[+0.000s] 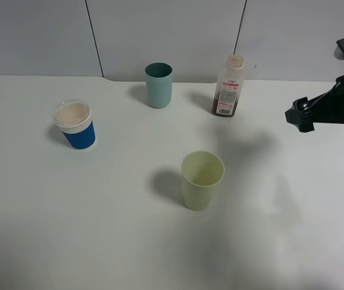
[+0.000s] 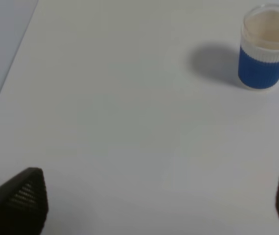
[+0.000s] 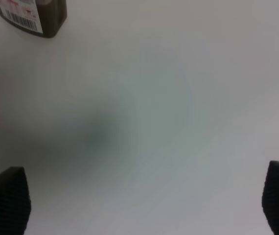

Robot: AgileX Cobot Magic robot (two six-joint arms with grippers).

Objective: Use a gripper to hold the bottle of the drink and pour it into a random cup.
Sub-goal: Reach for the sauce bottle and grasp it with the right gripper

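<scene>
Work surface: a matte white table (image 1: 69,229) with a straight rear edge. Behind it stands a pale grey wall (image 1: 33,36) of flat panels, divided by two dark slanted seams (image 1: 93,36). Lighting is even and diffuse.

The bottle (image 1: 228,86) is clear glossy plastic; the counter (image 1: 69,229) is smooth and matt; the blue cup (image 1: 75,125) wears a ribbed sleeve.
</scene>
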